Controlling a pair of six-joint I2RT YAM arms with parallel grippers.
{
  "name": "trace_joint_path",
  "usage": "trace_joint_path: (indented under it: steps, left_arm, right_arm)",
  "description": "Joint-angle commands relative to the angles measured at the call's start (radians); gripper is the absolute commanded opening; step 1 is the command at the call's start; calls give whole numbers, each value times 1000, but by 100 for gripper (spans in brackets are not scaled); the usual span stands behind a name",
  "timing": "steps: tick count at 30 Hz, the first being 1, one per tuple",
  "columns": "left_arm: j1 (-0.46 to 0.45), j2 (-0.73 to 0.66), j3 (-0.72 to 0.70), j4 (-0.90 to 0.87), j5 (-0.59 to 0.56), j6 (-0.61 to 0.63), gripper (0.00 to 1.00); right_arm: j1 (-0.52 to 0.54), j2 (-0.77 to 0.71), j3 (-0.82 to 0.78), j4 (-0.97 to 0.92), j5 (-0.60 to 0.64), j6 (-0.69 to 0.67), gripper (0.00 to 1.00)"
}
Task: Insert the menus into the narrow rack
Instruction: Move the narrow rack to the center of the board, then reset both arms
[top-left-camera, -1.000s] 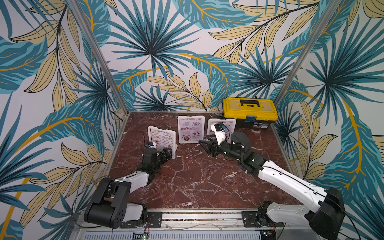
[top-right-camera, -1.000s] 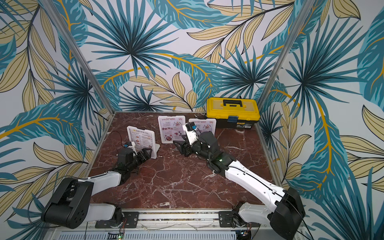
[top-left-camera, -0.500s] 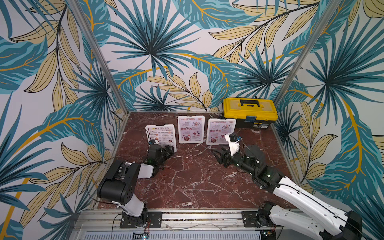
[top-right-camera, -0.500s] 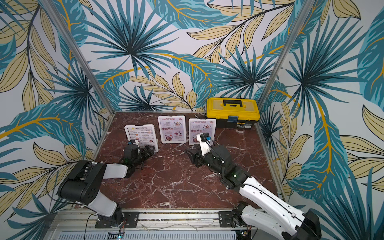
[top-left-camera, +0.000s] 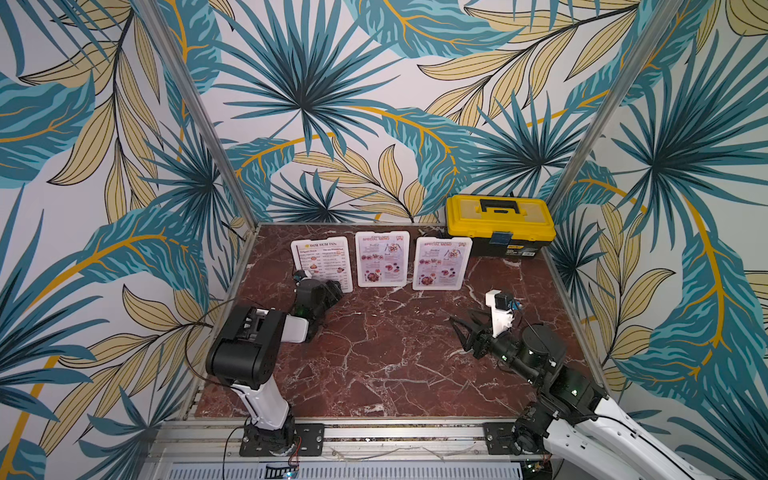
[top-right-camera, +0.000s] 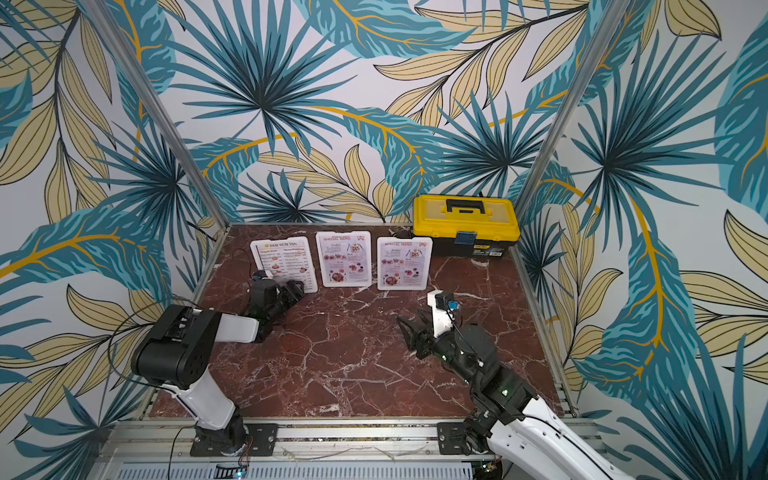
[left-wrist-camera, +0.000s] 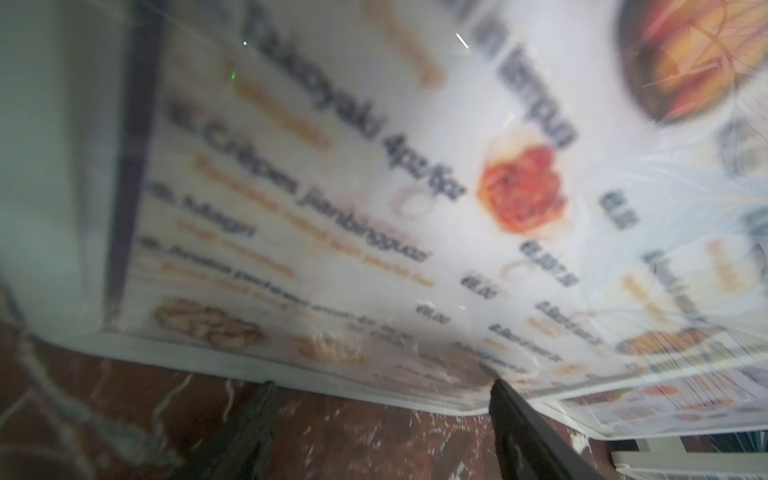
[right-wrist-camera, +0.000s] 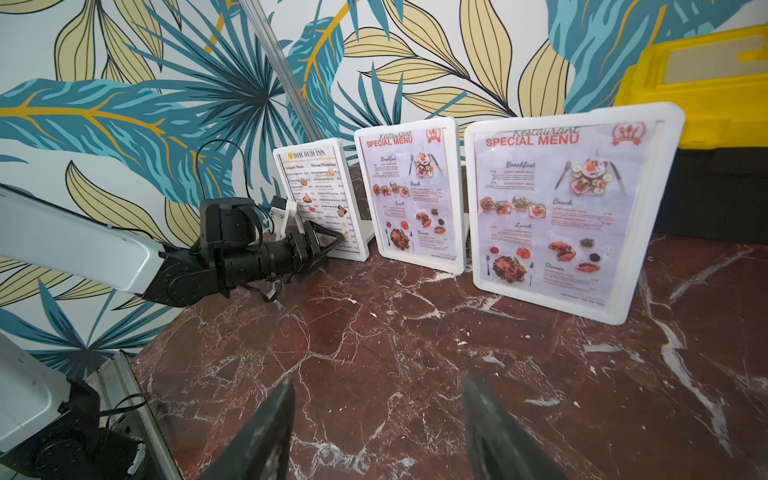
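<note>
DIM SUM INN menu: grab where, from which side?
Likely the top edge of the DIM SUM INN menu, coming from above, jaws across front and back: it is a thin panel standing nearly upright, top edge free. The left end effector is open at its lower corner.

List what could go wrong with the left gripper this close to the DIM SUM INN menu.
1. Left gripper, jaws open, sits at the lower corner of the upright DIM SUM INN menu; a nudge could tip or slide it.
2. The middle SPECIAL MENU stands close beside it; a toppling menu might hit it.
</note>
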Motion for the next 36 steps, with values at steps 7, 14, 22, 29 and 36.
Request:
trace_joint_path:
  steps: [7,14,22,29,36]
  left_arm:
    - [16,-50,-15,-22,-68,58,88]
    - [18,-354,-158,-22,-122,155,100]
    - [24,-709,-170,-246,-209,399,99]
    - [62,-759,-253,-257,-589,356,100]
    - [160,-603,-300,-66,-467,646,100]
  right_arm:
    - [-3,-73,-35,-153,244,75,74]
    - [-2,-49,-20,-169,692,93,99]
    - [-112,103,-234,336,956,-321,99]
    - [-384,403,-332,711,775,-381,99]
    - [-452,622,-287,852,650,-439,99]
